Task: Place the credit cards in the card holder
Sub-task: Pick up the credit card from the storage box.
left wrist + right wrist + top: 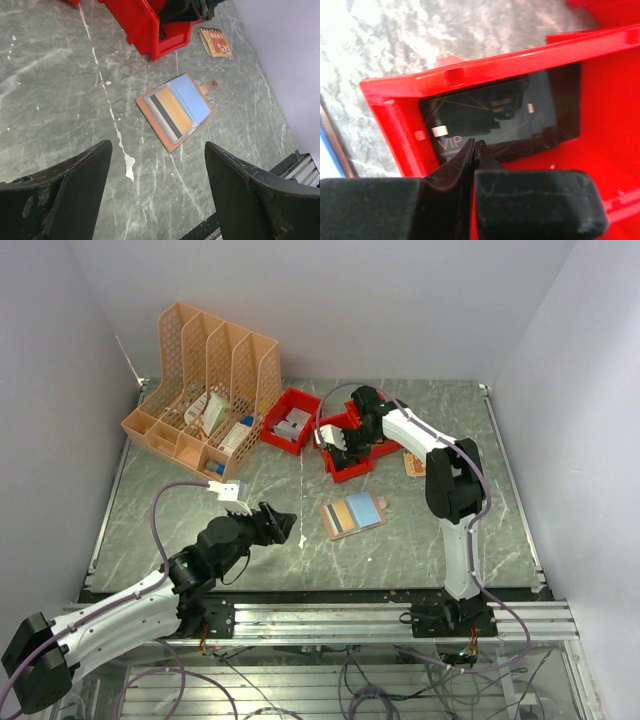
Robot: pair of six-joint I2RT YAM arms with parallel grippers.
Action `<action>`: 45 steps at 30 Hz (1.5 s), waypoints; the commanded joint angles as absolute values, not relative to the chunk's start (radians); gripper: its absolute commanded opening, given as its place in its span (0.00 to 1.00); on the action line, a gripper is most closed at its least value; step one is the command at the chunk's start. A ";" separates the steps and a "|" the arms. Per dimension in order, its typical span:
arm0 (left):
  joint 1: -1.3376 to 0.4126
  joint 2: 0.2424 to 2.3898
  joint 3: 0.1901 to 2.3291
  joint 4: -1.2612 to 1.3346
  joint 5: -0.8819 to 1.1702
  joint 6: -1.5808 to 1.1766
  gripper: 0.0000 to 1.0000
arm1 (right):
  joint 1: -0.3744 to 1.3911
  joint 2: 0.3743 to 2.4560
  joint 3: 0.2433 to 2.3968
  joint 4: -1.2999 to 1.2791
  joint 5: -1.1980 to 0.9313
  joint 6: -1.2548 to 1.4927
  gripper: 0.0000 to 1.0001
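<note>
The card holder (353, 515) lies open on the green marble table, salmon-pink outside with light blue pockets. An orange card with a black stripe sits in its left pocket (170, 112), and its snap tab (210, 86) points to the far right. My left gripper (280, 525) is open and empty, well above the table just left of the holder (157, 145). My right gripper (335, 440) is inside a red bin (350, 468). Its fingers are shut together (476, 142), tips at the lower edge of a black VIP card (490, 115) lying in the bin.
A second red bin (290, 420) with grey items stands to the left. An orange lattice file rack (205, 380) fills the back left. A small orange booklet (414, 464) lies right of the bins and also shows in the left wrist view (216, 42). White walls surround the table.
</note>
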State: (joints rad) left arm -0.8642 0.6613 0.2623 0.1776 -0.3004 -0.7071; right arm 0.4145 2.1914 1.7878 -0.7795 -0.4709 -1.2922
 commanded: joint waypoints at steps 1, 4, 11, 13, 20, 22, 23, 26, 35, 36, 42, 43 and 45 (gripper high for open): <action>-0.857 0.640 0.249 0.159 -0.339 -0.712 0.86 | 0.422 2.200 1.809 -0.897 -0.463 -1.412 0.00; -0.857 0.649 0.251 0.162 -0.338 -0.710 0.85 | 0.429 2.177 1.774 -0.933 -0.487 -1.462 0.00; -0.857 0.671 0.261 0.165 -0.332 -0.711 0.85 | 0.471 2.139 1.694 -0.974 -0.519 -1.514 0.00; -0.857 0.669 0.258 0.164 -0.334 -0.715 0.85 | 0.487 2.122 1.670 -0.961 -0.525 -1.503 0.00; -0.857 0.653 0.252 0.151 -0.344 -0.729 0.84 | 0.553 2.083 1.651 -0.926 -0.574 -1.438 0.00; -0.856 0.652 0.254 0.144 -0.344 -0.730 0.84 | 0.552 2.089 1.677 -0.936 -0.589 -1.421 0.00; -0.857 0.650 0.257 0.136 -0.346 -0.731 0.84 | 0.550 2.089 1.691 -0.940 -0.580 -1.415 0.00; -0.856 0.644 0.261 0.117 -0.352 -0.736 0.84 | 0.521 2.083 1.725 -0.930 -0.566 -1.393 0.01; -0.857 0.624 0.261 0.073 -0.390 -0.766 0.83 | 0.441 2.032 1.817 -0.763 -0.658 -1.030 0.35; -0.857 0.625 0.263 0.070 -0.393 -0.767 0.83 | 0.444 2.028 1.816 -0.721 -0.686 -0.956 0.40; -0.857 0.661 0.284 0.039 -0.395 -0.783 0.83 | 0.502 2.117 1.886 -0.424 -0.713 -0.427 0.51; -0.857 0.666 0.288 0.028 -0.395 -0.787 0.83 | 0.522 2.146 1.922 -0.410 -0.683 -0.367 0.51; -0.857 0.671 0.293 0.010 -0.392 -0.794 0.83 | 0.547 2.218 2.000 -0.410 -0.640 -0.303 0.52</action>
